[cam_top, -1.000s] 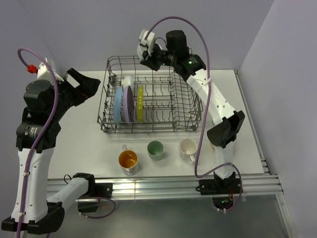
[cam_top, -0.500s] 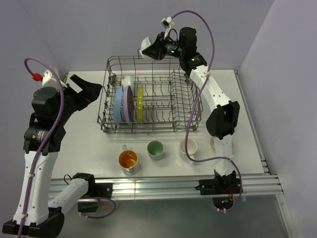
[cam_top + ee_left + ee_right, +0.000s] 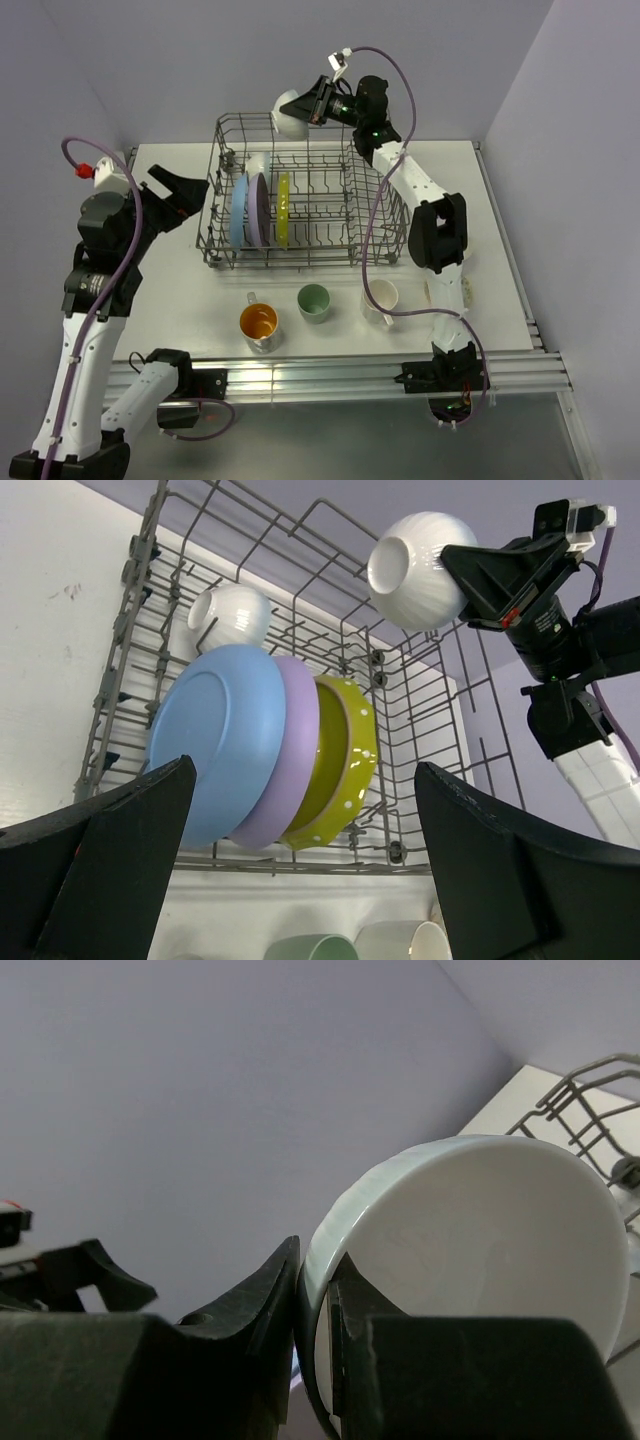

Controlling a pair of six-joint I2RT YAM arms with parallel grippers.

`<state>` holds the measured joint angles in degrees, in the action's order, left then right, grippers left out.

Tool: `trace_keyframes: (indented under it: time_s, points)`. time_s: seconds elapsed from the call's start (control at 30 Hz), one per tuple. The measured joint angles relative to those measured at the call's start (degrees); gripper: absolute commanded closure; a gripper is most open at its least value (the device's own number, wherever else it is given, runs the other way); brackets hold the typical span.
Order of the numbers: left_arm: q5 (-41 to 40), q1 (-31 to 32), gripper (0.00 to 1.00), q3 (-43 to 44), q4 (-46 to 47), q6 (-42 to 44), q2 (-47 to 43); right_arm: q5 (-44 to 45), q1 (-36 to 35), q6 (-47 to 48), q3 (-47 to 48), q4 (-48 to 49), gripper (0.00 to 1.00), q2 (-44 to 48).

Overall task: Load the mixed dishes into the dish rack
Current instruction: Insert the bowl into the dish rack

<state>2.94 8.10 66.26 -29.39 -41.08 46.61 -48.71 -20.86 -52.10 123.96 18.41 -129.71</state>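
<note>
White round bowl [image 3: 288, 112]: rim clamped in right tool [image 3: 310, 108], above grey wire rack [image 3: 392, 215], twelve o'clock edge.
Left tool [image 3: 188, 198]: apart, empty.

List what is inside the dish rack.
Three plates stand on edge in the dish rack: blue plate, lavender plate, yellow-green plate, with a white bowl behind them. The blue plate covers most of the lavender one.

Right end effector [image 3: 306, 104] pinches white bowl [image 3: 289, 113] — above dish rack's [image 3: 330, 200] far rim.
</note>
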Motion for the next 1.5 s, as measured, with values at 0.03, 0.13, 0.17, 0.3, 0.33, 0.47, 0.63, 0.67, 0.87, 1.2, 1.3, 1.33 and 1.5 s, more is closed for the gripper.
trace_keyframes:
  time_s: [0.03,0.13,0.17,0.3,0.33,0.47,0.63,0.67,0.87,1.2,1.3,1.33,1.5]
  points:
    - [-0.2,0.0,0.01,-1.2,0.6,0.0,-0.7,0.1,0.0,-1.6,-0.6,1.0,1.0,-0.1]
    - [-0.9,0.0,0.01,-4.9,2.7,0.3,-3.2,0.9,0.0,-5.0,-1.6,2.6,1.0,-0.4]
    - [-1.2,0.0,0.01,-5.9,3.5,0.5,-4.0,1.3,-0.2,-6.1,-1.8,3.1,1.0,-0.7]
    - [-1.8,0.0,0.01,-8.4,5.9,1.1,-5.8,3.1,-0.3,-9.4,-2.5,4.1,1.0,-2.1]
    - [-2.2,0.0,0.01,-8.6,6.5,1.3,-5.9,3.3,-0.3,-10.0,-2.5,4.1,1.0,-2.5]
    - [-2.9,0.0,0.01,-8.8,8.2,1.5,-4.7,4.9,-0.6,-12.4,-2.5,4.4,1.0,-4.4]
    - [-2.9,0.0,0.01,-8.9,10.1,1.4,-1.6,7.2,-0.7,-14.8,-1.9,4.1,1.0,-7.6]
    - [-2.9,0.0,0.01,-9.1,10.4,1.4,-1.0,7.7,-0.7,-15.5,-1.3,3.8,1.0,-8.4]
    - [-2.8,0.0,0.01,-10.3,11.4,1.3,0.4,10.8,-0.8,-18.7,-0.2,1.9,1.0,-11.3]
    - [-3.9,0.0,0.01,-11.6,11.5,1.3,0.4,14.7,-1.1,-23.5,1.6,1.6,1.0,-13.2]
    - [-3.9,0.0,0.01,-11.6,11.5,1.2,0.4,15.8,-1.5,-25.4,1.6,0.8,1.0,-13.2]
    - [-3.9,0.0,0.01,-11.6,11.5,1.2,0.4,16.3,-1.7,-26.0,1.6,0.3,1.0,-13.2]
    - [-4.3,0.0,0.01,-11.6,11.4,1.2,0.3,17.9,-2.6,-27.9,0.8,-1.6,1.0,-13.2]
